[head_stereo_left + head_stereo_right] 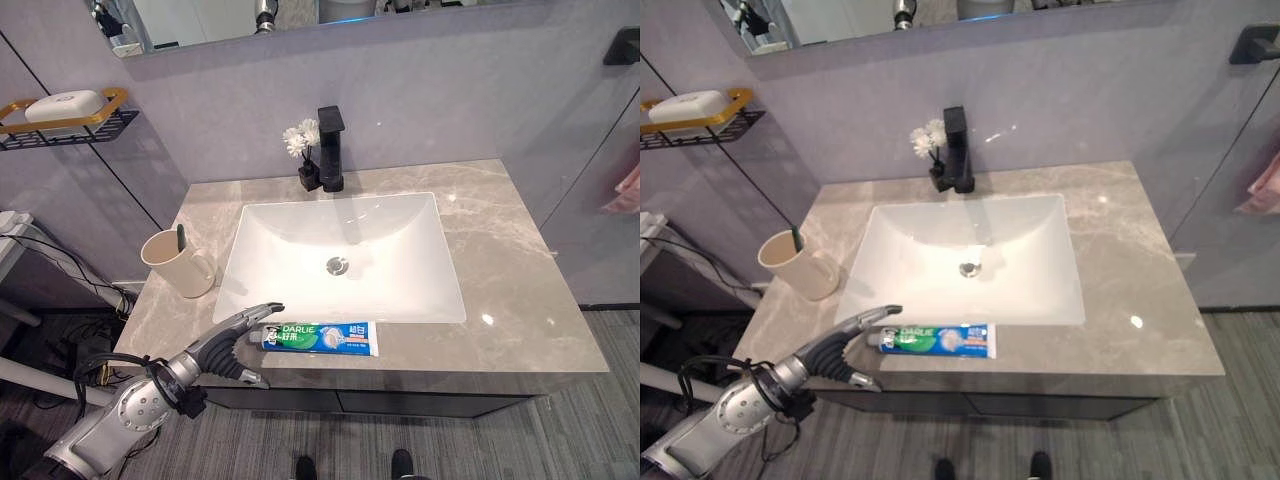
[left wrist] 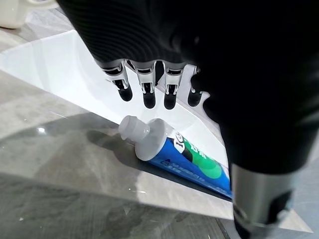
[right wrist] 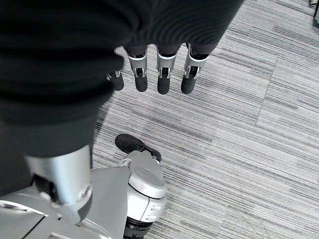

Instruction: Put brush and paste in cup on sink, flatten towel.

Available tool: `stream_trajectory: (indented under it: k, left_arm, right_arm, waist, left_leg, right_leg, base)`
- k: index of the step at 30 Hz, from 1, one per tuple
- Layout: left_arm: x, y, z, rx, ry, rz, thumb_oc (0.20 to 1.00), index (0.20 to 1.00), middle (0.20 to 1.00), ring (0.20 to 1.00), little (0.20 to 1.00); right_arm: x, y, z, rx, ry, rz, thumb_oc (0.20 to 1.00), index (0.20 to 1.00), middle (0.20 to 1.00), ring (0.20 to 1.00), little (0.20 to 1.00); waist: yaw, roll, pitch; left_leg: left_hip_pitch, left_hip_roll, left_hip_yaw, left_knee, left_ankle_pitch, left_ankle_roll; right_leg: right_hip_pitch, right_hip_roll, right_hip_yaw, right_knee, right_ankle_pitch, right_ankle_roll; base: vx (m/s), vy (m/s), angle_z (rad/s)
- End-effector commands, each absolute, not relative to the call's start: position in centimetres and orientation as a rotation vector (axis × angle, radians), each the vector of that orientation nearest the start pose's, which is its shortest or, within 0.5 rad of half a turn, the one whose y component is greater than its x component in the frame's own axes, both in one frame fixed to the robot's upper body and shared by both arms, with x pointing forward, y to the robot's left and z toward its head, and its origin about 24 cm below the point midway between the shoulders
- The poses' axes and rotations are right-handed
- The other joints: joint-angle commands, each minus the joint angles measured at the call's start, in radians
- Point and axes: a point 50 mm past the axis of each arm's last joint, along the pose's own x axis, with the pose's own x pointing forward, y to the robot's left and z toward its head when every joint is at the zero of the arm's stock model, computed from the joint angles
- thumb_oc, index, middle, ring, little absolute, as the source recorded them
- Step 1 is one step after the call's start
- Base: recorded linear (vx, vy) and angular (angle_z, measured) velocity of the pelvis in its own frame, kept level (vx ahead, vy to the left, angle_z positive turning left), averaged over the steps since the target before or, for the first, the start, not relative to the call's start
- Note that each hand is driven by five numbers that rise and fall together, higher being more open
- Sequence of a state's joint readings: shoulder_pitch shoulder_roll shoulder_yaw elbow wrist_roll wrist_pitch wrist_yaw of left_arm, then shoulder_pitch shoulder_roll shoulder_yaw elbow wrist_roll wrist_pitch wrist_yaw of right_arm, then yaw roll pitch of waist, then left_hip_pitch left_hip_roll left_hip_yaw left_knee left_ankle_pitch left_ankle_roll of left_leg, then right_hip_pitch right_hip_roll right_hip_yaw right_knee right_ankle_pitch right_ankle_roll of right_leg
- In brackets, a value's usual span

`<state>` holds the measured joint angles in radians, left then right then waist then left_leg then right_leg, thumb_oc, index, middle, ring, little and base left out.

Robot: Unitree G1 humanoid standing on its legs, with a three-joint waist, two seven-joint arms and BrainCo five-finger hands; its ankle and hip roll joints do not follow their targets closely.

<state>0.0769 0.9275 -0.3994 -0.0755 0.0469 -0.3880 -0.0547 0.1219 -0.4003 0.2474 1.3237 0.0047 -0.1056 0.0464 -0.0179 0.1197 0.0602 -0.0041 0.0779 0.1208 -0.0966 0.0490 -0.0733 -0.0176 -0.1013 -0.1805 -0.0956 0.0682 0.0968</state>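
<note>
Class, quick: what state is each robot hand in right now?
Left hand: open, fingers straight over the cap end of the toothpaste, not gripping it.
Right hand: open, fingers relaxed, holding nothing, hanging over the floor.

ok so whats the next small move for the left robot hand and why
Probably lower and close on the toothpaste tube. The left robot hand hovers open at its cap end, fingers above it, not gripping. The tube lies flat on the counter's front edge, and the cup already holds the brush.
</note>
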Motion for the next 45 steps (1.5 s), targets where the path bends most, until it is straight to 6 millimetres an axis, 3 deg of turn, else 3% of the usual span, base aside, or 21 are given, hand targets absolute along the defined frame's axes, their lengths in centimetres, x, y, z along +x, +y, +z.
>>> stream_trajectory:
  k: [1,6,9,14,21,22,23,30,45]
  left_arm:
    - [22.9,19.4,9.1,0.817,-0.292,-0.627,1.0,1.0,1.0,1.0,1.0]
    - [23.1,19.2,8.9,0.843,-0.288,-0.652,1.0,1.0,1.0,1.0,1.0]
    - [23.0,19.2,8.6,0.853,-0.274,-0.663,0.887,0.887,0.887,0.887,0.887]
    - [22.9,19.7,8.2,0.864,-0.249,-0.647,0.802,0.802,0.802,0.802,0.802]
    - [22.8,19.8,6.8,0.934,-0.199,-0.684,0.793,0.793,0.793,0.793,0.793]
    - [22.8,19.9,6.6,0.944,-0.19,-0.686,0.718,0.718,0.718,0.718,0.718]
    - [22.8,19.9,6.5,0.952,-0.187,-0.691,0.583,0.583,0.583,0.583,0.583]
    - [22.8,19.7,6.5,0.997,-0.194,-0.718,0.238,0.238,0.238,0.238,0.238]
    - [23.4,19.8,6.7,1.075,-0.239,-0.701,0.2,0.2,0.2,0.2,0.2]
  right_arm:
    - [4.0,-28.7,-15.3,-0.462,1.342,0.011,1.0,1.0,1.0,1.0,1.0]
    - [4.1,-28.6,-15.3,-0.458,1.332,0.01,1.0,1.0,1.0,1.0,1.0]
    - [4.0,-28.7,-15.3,-0.458,1.337,0.005,1.0,1.0,1.0,1.0,1.0]
    - [4.0,-28.9,-15.2,-0.464,1.34,-0.009,1.0,1.0,1.0,1.0,1.0]
    - [4.2,-28.8,-15.3,-0.467,1.337,-0.01,1.0,1.0,1.0,1.0,1.0]
    - [4.3,-28.7,-15.3,-0.465,1.333,-0.01,1.0,1.0,1.0,1.0,1.0]
    - [4.4,-28.7,-15.3,-0.464,1.331,-0.011,1.0,1.0,1.0,1.0,1.0]
    - [4.4,-28.7,-15.3,-0.465,1.331,-0.012,1.0,1.0,1.0,1.0,1.0]
    - [4.0,-28.4,-15.5,-0.412,1.347,-0.062,1.0,1.0,1.0,1.0,1.0]
  waist:
    - [-0.019,-0.027,0.03]
    - [-0.021,-0.03,0.025]
    - [-0.022,-0.031,0.026]
    - [-0.021,-0.028,0.03]
    - [-0.019,-0.025,0.024]
    - [-0.02,-0.025,0.024]
    - [-0.02,-0.025,0.023]
    - [-0.022,-0.029,0.02]
    - [-0.016,-0.061,-0.008]
  left_leg:
    - [-0.003,0.005,0.024,0.009,0.018,-0.025]
    - [0.001,0.008,0.029,0.009,0.015,-0.027]
    - [0.003,0.008,0.029,0.009,0.014,-0.027]
    - [-0.004,0.007,0.028,0.009,0.014,-0.028]
    - [0.002,0.009,0.03,0.009,0.01,-0.028]
    - [0.004,0.009,0.03,0.009,0.009,-0.028]
    - [0.007,0.009,0.03,0.009,0.008,-0.028]
    - [0.018,0.011,0.027,0.009,0.004,-0.028]
    - [0.029,0.013,0.017,0.009,0.002,-0.028]
  right_leg:
    - [0.011,-0.038,0.04,0.008,0.054,0.064]
    - [0.013,-0.036,0.044,0.008,0.051,0.061]
    - [0.014,-0.035,0.044,0.008,0.049,0.061]
    - [0.006,-0.036,0.044,0.008,0.05,0.062]
    - [0.015,-0.033,0.04,0.008,0.042,0.06]
    - [0.017,-0.032,0.041,0.008,0.042,0.06]
    - [0.02,-0.032,0.042,0.008,0.041,0.059]
    - [0.032,-0.029,0.04,0.008,0.035,0.057]
    - [0.054,-0.026,0.028,0.009,0.033,0.057]
  base:
    - [0.0,0.0,0.0]
    - [0.0,0.0,0.0]
    - [0.0,0.0,0.0]
    - [0.0,0.0,0.0]
    - [0.0,-0.001,0.0]
    - [0.0,0.0,0.0]
    - [0.0,0.0,0.0]
    - [0.0,0.0,0.0]
    - [0.0,0.0,0.0]
